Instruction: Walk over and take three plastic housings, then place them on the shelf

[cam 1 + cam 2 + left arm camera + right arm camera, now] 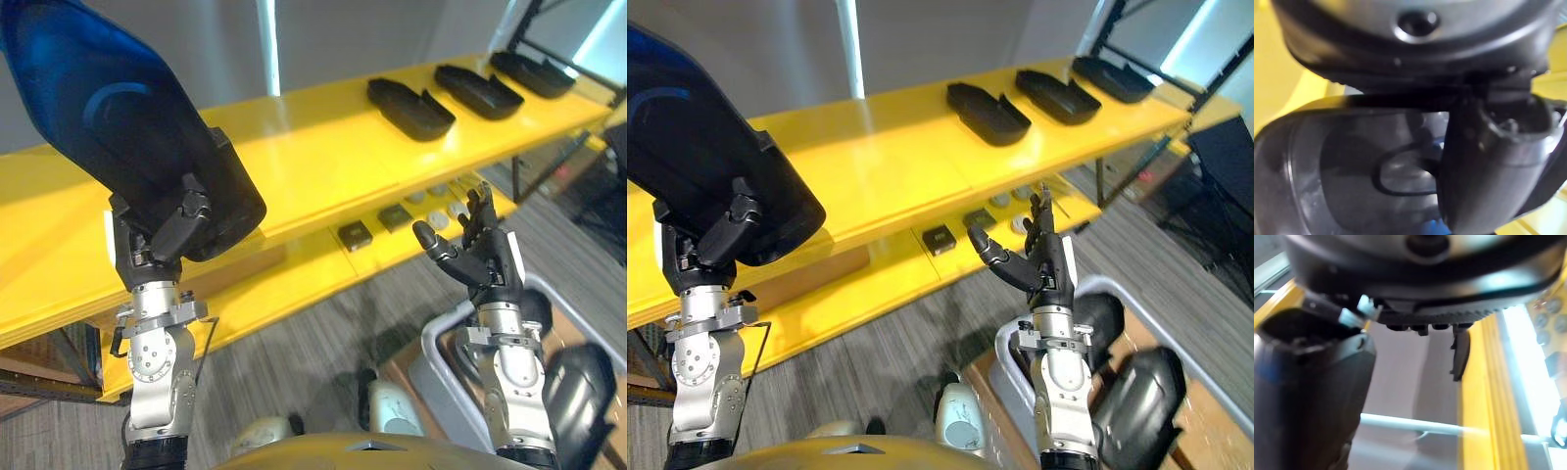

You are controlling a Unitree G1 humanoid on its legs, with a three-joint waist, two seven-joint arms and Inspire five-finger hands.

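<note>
My left hand [162,238] is shut on a large black plastic housing [108,127], raised above the left part of the yellow shelf's top board [313,157]. In the left wrist view the thumb [1488,161] presses against the housing's glossy inner side [1347,166]. Three more black housings [409,106] [478,90] [534,71] lie in a row on the right part of that board. My right hand [482,250] is held up open and holds nothing, in front of the lower shelf board's right end.
A grey bin [439,338] at the lower right holds more dark housings [578,387]. Small dark and grey parts [355,235] lie on the lower yellow board. The middle of the top board is bare. Grey carpet lies below.
</note>
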